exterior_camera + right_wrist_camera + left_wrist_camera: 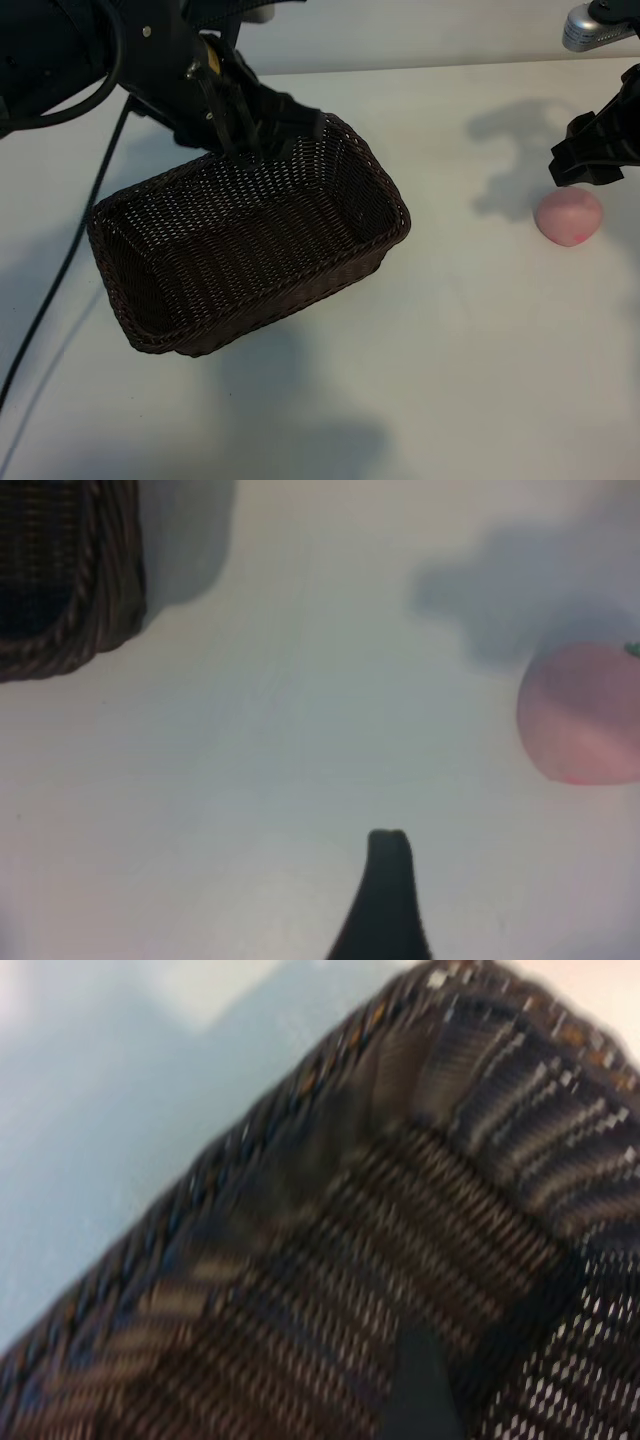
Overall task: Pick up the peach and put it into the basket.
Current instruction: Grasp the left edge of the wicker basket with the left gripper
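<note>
The dark-brown wicker basket [250, 250] lies left of the table's middle; its braided rim fills the left wrist view [300, 1130]. My left gripper [268, 130] hangs over the basket's far rim, open. One dark finger [420, 1390] reaches down inside, close to the woven wall. The pale-pink peach [568, 216] rests on the table at the far right, also visible in the right wrist view [585, 715]. My right gripper [590, 160] hovers just above and behind the peach, open and holding nothing. Only one of its fingers [388, 890] shows, apart from the peach.
The white table [460, 350] spreads in front of and between the basket and the peach. A black cable [70, 260] trails down the left side. A grey metal fitting [595, 28] sits at the far right corner. A corner of the basket [60, 630] shows in the right wrist view.
</note>
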Robot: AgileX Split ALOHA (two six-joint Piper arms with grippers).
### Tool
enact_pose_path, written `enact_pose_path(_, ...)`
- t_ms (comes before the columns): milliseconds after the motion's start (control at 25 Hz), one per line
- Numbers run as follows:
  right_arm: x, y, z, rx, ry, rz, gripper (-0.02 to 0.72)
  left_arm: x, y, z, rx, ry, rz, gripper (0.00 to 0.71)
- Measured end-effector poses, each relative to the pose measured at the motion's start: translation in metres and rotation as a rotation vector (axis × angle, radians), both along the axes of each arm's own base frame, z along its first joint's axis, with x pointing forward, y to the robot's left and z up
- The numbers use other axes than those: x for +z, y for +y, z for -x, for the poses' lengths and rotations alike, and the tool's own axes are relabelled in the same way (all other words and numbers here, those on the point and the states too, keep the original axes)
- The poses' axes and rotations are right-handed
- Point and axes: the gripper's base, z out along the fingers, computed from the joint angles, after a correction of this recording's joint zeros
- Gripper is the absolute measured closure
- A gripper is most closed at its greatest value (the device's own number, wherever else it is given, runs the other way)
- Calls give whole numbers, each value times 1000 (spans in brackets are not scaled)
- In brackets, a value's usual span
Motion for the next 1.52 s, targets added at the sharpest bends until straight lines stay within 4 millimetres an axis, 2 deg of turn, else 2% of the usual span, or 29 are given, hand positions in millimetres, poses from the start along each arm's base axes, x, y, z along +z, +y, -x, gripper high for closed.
enact_pose_path(240, 0, 0, 0, 0, -1, 0, 109, -1, 22, 24, 94, 108, -111, 176)
enact_pose_path(640, 0, 0, 0, -2, -4, -2, 109, -8, 91, 99, 455, 31, -171, 173)
enact_pose_path(760, 0, 1, 0, -5, -3, -14, 109, -13, 106, 114, 558, -4, -156, 158)
enact_pose_path(1000, 1, 2, 0, -9, -2, -29, 109, -39, 129, 114, 695, 18, -66, 139)
enact_pose_path(1200, 1, 2, 0, -9, -2, -31, 109, -46, 140, 108, 740, 18, 21, 139)
enact_pose_path(1360, 1, 2, 0, -9, -2, -32, 109, -54, 138, 101, 742, 36, 41, 138)
enact_pose_path(1520, 1, 2, 0, -9, -2, -32, 109, -72, 130, 91, 723, 91, 45, 137)
